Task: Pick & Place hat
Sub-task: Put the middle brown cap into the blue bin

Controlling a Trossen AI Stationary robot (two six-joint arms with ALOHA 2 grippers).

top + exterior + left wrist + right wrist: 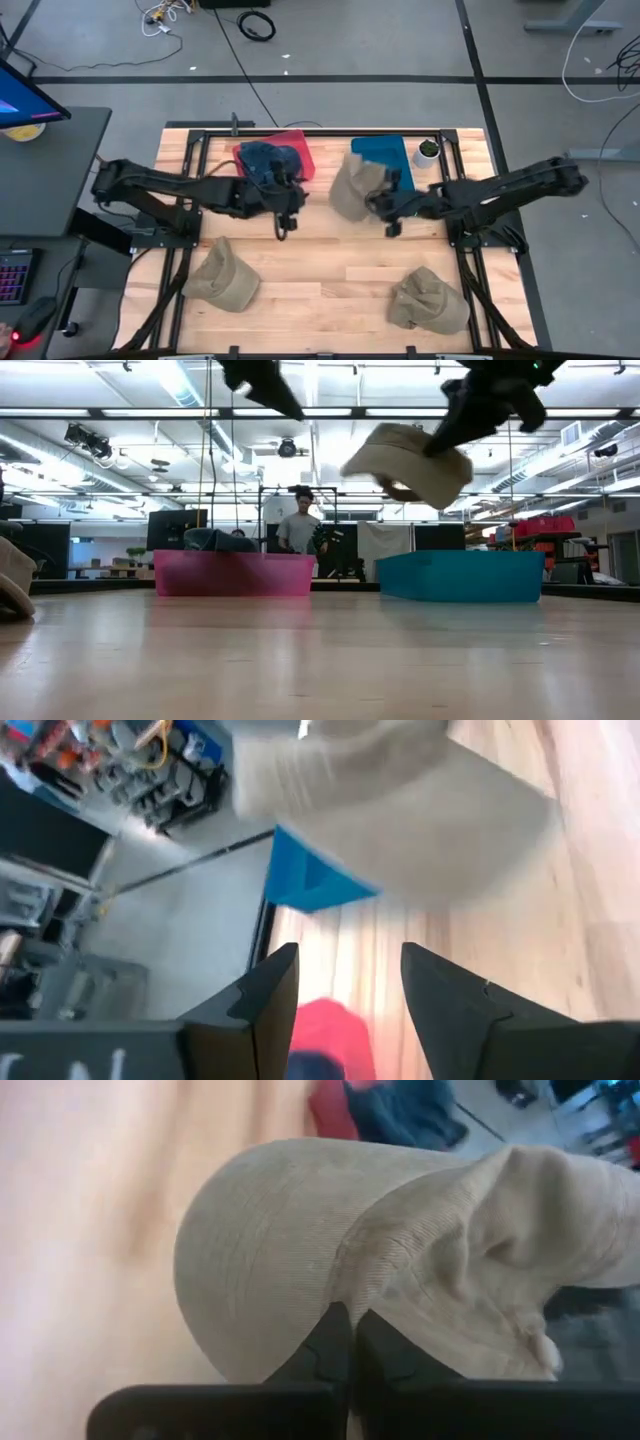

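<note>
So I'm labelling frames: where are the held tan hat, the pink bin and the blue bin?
tan hat (350,188), high view, on its crown.
pink bin (235,574), low view, front wall.
blue bin (460,577), low view, front wall.

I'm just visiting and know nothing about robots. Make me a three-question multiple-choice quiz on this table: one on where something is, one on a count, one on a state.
1. Where is the dark blue hat?
A. in the pink bin
B. in the blue bin
C. on the wood

2. How many tan hats show?
A. one
B. two
C. three

3. The carried tan hat is
A. lying on the table
B. lifted clear of it
C. inside a bin

Answers: 1 A, the dark blue hat fills the pink bin. 2 C, two lie near, one is held. 3 B, the right gripper holds the carried tan hat aloft.
</note>
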